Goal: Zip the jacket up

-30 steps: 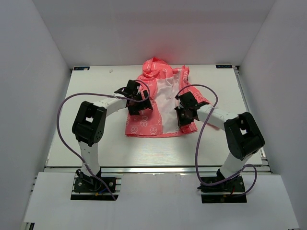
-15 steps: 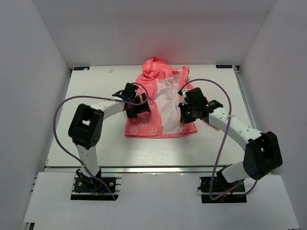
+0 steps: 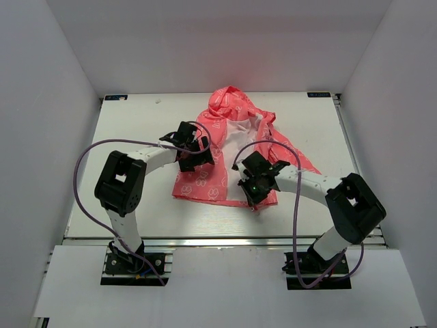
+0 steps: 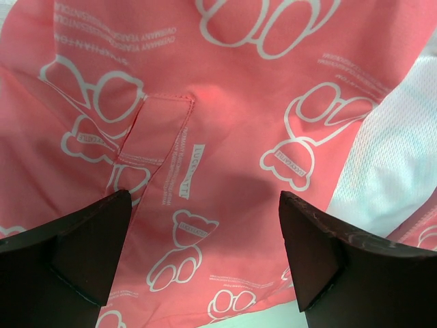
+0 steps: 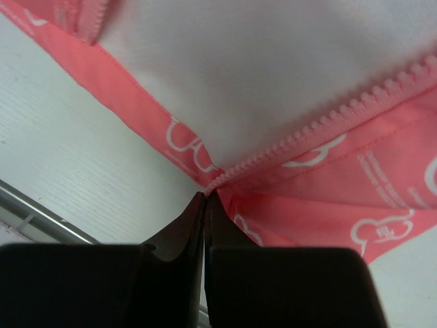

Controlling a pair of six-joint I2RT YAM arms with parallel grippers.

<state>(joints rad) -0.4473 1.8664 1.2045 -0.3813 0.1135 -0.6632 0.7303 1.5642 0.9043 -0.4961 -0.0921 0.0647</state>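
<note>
Evidently the right hand (image 5: 205, 196) has its fingers pressed together on the lowest front corner of the jacket (image 5: 321, 198), just where the zipper (image 5: 321, 119) teeth run out. That grip looks chosen to control the zipper's bottom end, which must meet its partner on the other front before anything can slide. The left hand (image 4: 205, 205) hovers spread wide above the opposite front panel, holding nothing. It is probably placed there to pin that side flat or take its edge when the two halves come together. Between the fronts the white lining (image 3: 235, 137) shows, so the zipper is not yet joined and the task seems to be at its start. The jacket lies face up near the middle of the table (image 3: 136, 123), hood (image 3: 229, 102) toward the far side and hem toward the arms. The table is white with a faint grain, edged by a metal rail (image 3: 225, 240) on the near side. Plain white walls (image 3: 61, 102) close it in on three sides, and a purple cable (image 3: 85, 154) loops from each arm.
</note>
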